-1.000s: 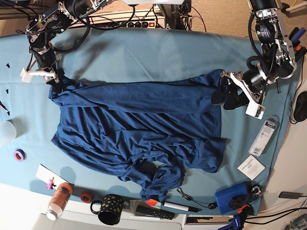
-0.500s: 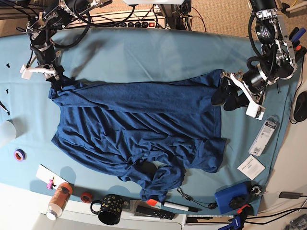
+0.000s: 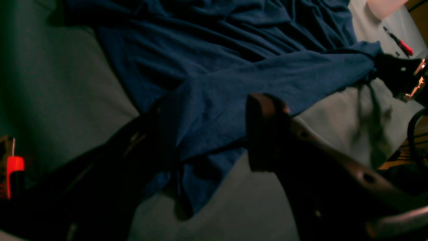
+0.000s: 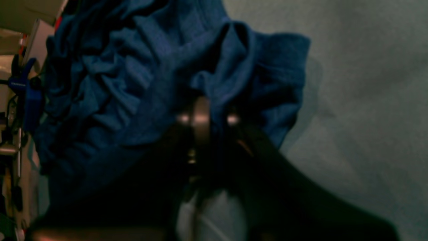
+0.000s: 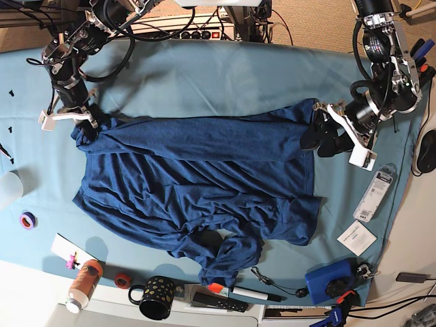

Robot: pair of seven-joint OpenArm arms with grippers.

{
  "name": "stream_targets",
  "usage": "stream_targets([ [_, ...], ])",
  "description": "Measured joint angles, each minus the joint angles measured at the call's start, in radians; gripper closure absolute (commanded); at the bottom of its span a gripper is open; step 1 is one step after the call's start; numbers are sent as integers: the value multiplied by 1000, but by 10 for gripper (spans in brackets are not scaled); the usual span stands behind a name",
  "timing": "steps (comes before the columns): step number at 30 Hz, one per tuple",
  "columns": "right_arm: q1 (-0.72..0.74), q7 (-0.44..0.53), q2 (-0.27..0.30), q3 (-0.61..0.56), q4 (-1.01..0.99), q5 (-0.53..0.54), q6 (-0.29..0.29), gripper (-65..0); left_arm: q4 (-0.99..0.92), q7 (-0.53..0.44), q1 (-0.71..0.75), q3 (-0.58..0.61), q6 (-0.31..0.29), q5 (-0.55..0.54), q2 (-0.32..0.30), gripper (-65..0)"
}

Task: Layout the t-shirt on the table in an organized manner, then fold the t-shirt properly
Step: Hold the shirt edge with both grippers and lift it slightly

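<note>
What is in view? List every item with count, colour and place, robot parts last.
t-shirt: one, navy, spread mid-table
table: one, teal cover
mug: one, black with dots, near edge
bottle: one, orange, near edge
tape rolls: two, purple and red, near left side of the base view
blue box: one, near edge
white card: one, beside the shirt
left gripper: one, black, open at the shirt's edge
right gripper: one, black, closed on the shirt's corner
</note>
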Motion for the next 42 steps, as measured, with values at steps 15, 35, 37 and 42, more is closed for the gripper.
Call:
stream_targets([
  [15, 2, -15, 0, 0, 0, -16, 23, 0, -163, -71, 82, -7, 189, 56, 0, -404],
  [35, 2, -39, 0, 0, 0, 14, 23, 0, -225, -57, 71, 134, 144, -86, 48, -404],
  [37, 2, -41, 0, 0, 0, 14, 23, 0, -225, -66, 58, 154, 142, -55, 51, -404],
  [42, 2, -45, 0, 0, 0, 14, 23, 0, -226, -76, 13, 134, 174, 10, 52, -404],
])
